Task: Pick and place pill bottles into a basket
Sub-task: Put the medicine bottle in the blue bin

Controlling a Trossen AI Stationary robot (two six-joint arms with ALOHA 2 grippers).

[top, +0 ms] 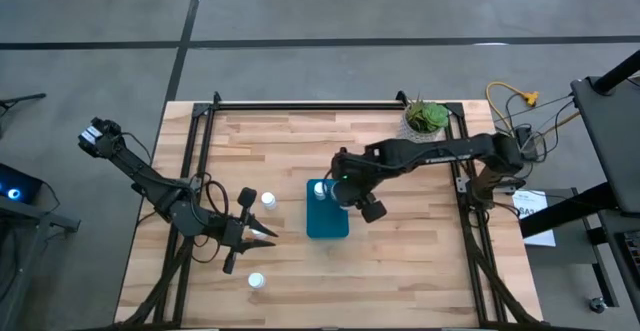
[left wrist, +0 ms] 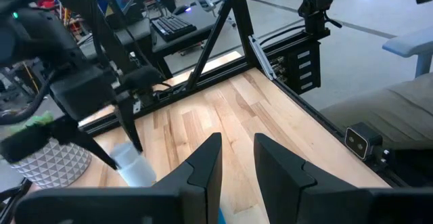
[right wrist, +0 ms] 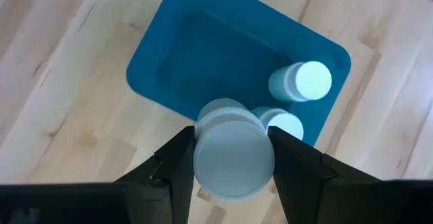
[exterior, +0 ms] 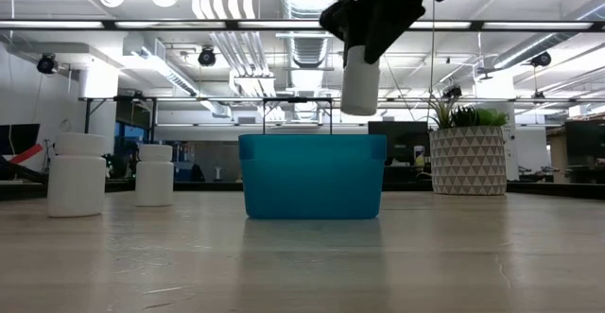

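The teal tray stands mid-table and holds two white pill bottles at one end. My right gripper is shut on a third bottle, held above the tray. Two more bottles stand on their bases left of the tray, and one more stands near the front edge. My left gripper is open and empty, high over the table between those bottles, its fingers pointing toward the tray. My right gripper pinches the bottle's upper part, at the cap, between its two fingers, one on each side. The fingers come from above, pointing down. The bottle hangs upright below them, its base clear above the tray's rim.
A white patterned pot with a green plant stands at the table's far right, also in the low view. A black frame runs along the table's far and side edges. Bare wood lies right of the tray.
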